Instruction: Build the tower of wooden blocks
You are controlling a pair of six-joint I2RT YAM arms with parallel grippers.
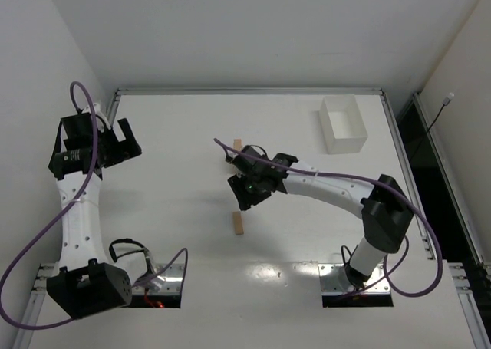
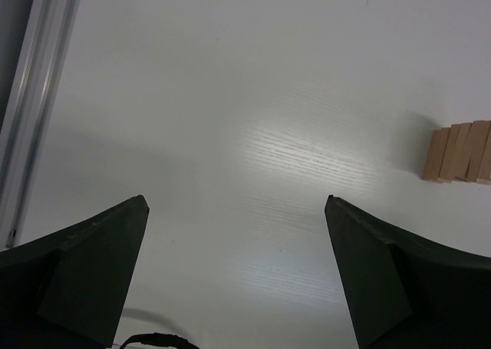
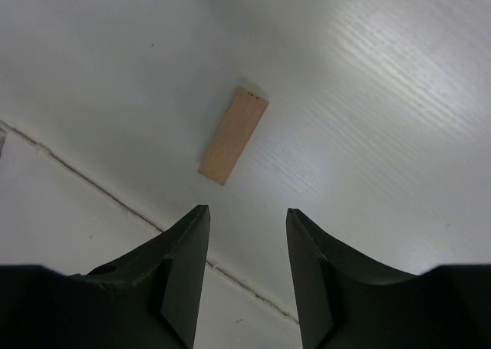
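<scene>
One flat light-brown wooden block (image 3: 233, 136) and a group of others lie on the white table (image 3: 383, 96); I see right gripper (image 3: 245, 220) half-spread, empty; left gripper (image 2: 238, 205) wide, empty.

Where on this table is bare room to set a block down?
Free: the stretch between the left gripper and the grouped blocks; the far strip left of the white bin. Crowded: mid-table, around the right gripper and loose block.
</scene>
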